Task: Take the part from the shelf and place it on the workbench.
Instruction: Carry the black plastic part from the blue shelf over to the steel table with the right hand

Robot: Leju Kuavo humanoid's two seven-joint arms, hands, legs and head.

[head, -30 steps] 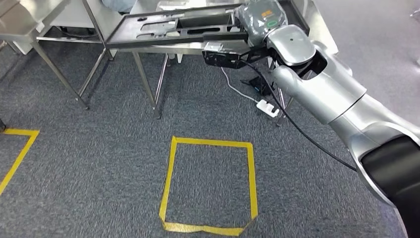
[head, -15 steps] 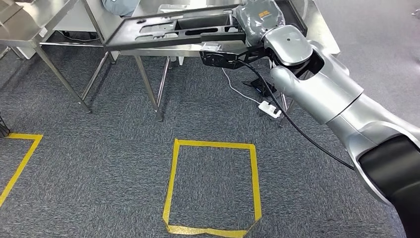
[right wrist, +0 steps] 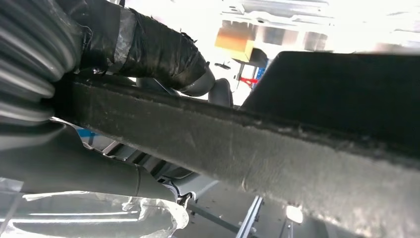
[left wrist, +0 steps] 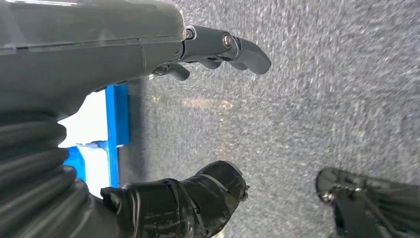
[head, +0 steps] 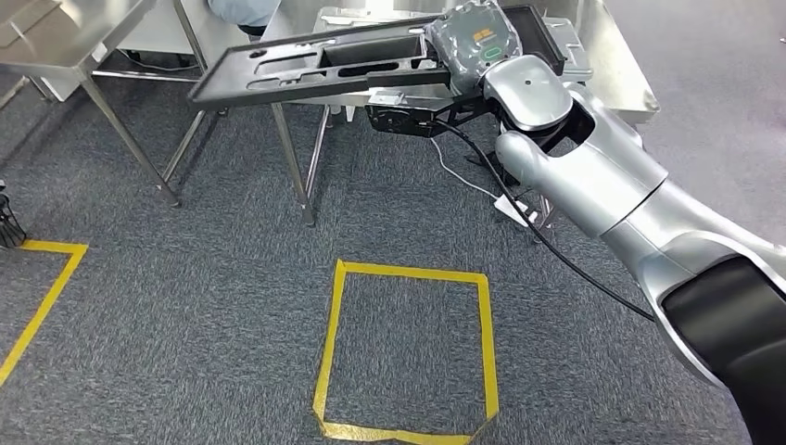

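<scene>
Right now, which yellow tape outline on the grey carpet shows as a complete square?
The yellow tape square straight ahead; the yellow tape corner to the left is cut off by the frame.

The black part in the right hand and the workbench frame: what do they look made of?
Black part: looks like matte moulded plastic or fibre composite; its edge shows rough and fuzzy in the right wrist view. Workbench: bright metal, probably stainless steel, with a reflective top and thin shiny legs.
</scene>
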